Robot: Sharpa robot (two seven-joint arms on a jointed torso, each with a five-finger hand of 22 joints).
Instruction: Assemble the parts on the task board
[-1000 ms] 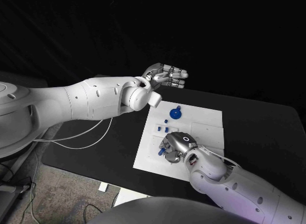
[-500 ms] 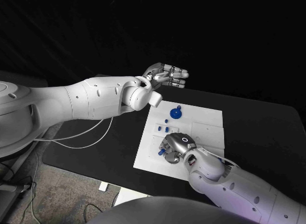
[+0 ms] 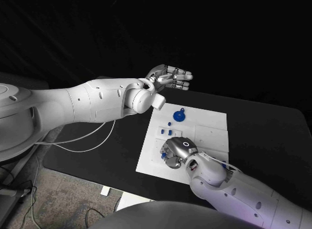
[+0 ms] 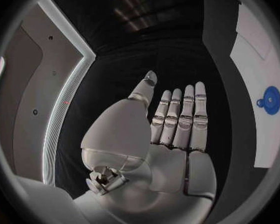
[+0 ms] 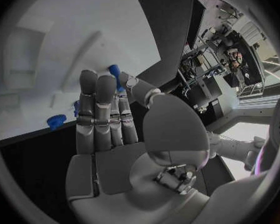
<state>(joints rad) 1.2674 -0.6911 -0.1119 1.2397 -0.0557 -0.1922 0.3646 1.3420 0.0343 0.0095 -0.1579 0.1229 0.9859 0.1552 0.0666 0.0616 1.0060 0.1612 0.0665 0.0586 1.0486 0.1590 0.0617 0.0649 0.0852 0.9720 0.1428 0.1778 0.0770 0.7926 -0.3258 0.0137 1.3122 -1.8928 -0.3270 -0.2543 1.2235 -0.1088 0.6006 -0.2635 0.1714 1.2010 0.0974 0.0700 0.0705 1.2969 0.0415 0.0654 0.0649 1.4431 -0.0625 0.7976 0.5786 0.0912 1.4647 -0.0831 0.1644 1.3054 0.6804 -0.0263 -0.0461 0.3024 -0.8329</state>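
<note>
The white task board [image 3: 205, 125] lies in the middle of the black table. A round blue part [image 3: 179, 116] stands near its far left corner, and small blue parts [image 3: 169, 132] sit below it. My right hand [image 3: 175, 151] is low over the board's near left area. In the right wrist view its fingers [image 5: 99, 109] are bent and together, and a blue part [image 5: 115, 70] shows between a fingertip and the thumb tip; a grip is not clear. My left hand [image 3: 168, 77] hovers beyond the board's far edge, fingers [image 4: 180, 117] extended, holding nothing.
Another blue part [image 5: 56, 120] lies on the board [image 5: 65, 35] beside my right hand. The left wrist view shows the board [image 4: 255, 40] with the round blue part [image 4: 270, 100]. White cables [image 3: 87, 140] hang off the table's left edge.
My right hand has crept a little toward the board's near left corner. The left hand has stayed still.
</note>
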